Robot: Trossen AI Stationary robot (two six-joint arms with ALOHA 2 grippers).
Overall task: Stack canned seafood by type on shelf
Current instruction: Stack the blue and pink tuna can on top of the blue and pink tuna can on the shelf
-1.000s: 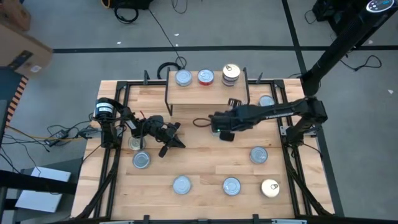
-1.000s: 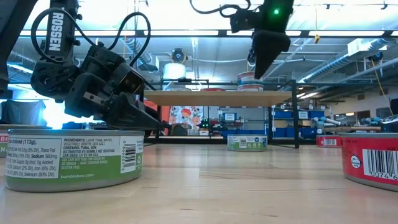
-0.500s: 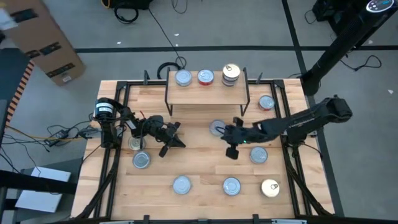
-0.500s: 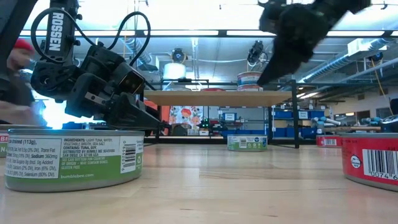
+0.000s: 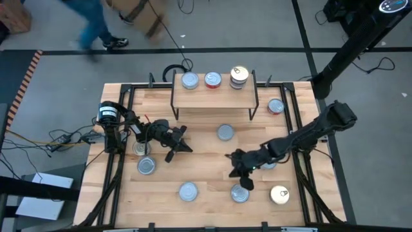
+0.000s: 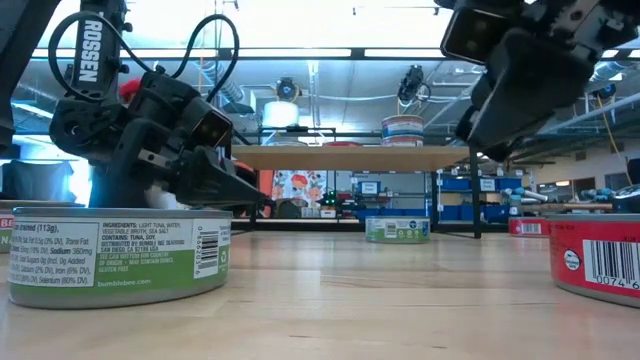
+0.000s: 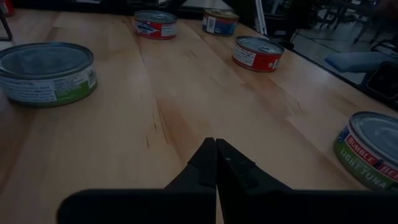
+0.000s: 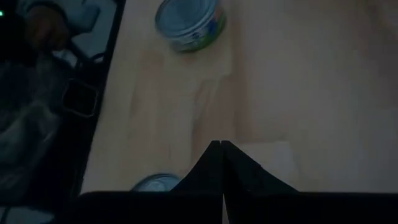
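Right gripper [image 5: 239, 169] is pressed together and empty, hanging over the front-right part of the desk [image 5: 206, 161], just beside a silver-topped tin [image 5: 239, 193] near the front edge. Left gripper [image 5: 180, 140] is likewise closed on nothing, parked low at the left side of the desk. My read on the step: between picks, lining up on the next tin. Next move calls for spreading the fingers, dropping over the silver-topped tin now partly under the right arm, and clamping on its side wall, then carrying it to the matching stack. Shelf [image 5: 214, 92] sits at the back centre of the desk: light-wood board on thin black wire legs. On it: a silver-blue tin [image 5: 190, 80], a red-labelled tin [image 5: 212, 80], and a stack [image 5: 239, 77] topped by a gold pull-tab lid. Loose tins are scattered about: one silver-topped tin in mid-desk [image 5: 224, 133], one red-labelled tin [image 5: 275, 106] at the right of the shelf, a gold-topped one [image 5: 279, 194] at front right, plus several silver ones at front and left. All are flat, round, metal with paper labels; smooth rims, likely slippery, so a centred grip matters. Desk surface is slatted pale wood.
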